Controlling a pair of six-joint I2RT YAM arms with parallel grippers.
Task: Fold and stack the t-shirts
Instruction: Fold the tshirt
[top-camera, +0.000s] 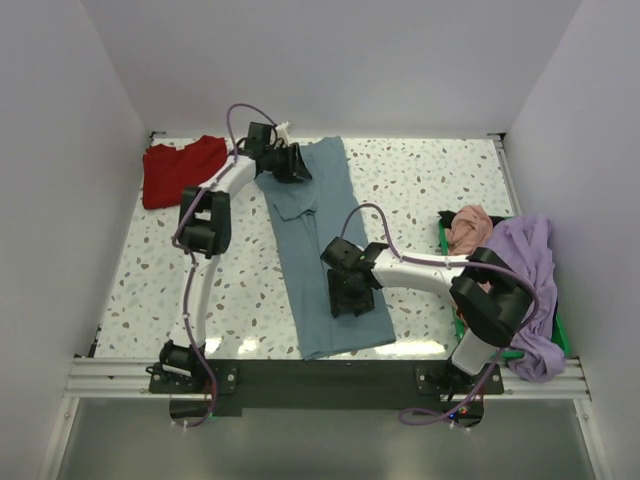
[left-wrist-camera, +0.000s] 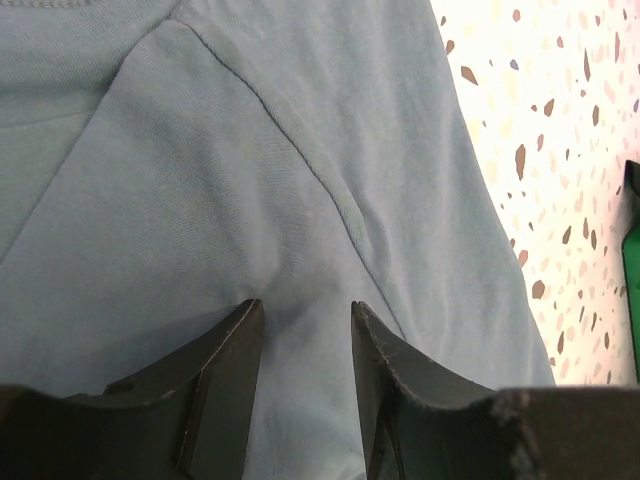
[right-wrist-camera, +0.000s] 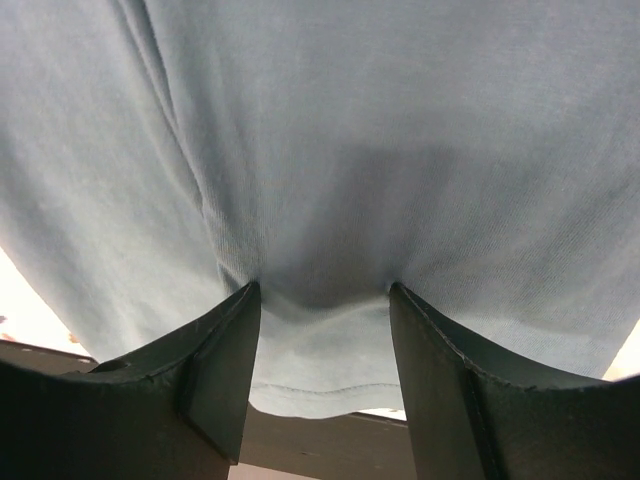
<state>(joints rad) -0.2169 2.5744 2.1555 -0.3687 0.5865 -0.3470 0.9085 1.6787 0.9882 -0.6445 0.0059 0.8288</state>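
The slate-blue t-shirt (top-camera: 318, 255) lies folded lengthwise into a long strip down the middle of the table. My left gripper (top-camera: 292, 165) is at its far end, near the collar and sleeve. In the left wrist view it (left-wrist-camera: 305, 305) is open, its tips resting on the blue cloth (left-wrist-camera: 250, 180) beside a sleeve seam. My right gripper (top-camera: 350, 298) is over the near part of the strip. In the right wrist view it (right-wrist-camera: 323, 288) is open, tips pressed into the cloth (right-wrist-camera: 380, 120) just above the hem. The red t-shirt (top-camera: 181, 170) lies folded at the far left.
A salmon-pink shirt (top-camera: 468, 228) and a lavender shirt (top-camera: 528, 285) are heaped in a green tray (top-camera: 443, 242) at the right, the lavender one hanging over the near edge. White walls surround the speckled table (top-camera: 420, 180). A metal rail (top-camera: 330, 375) runs along the front.
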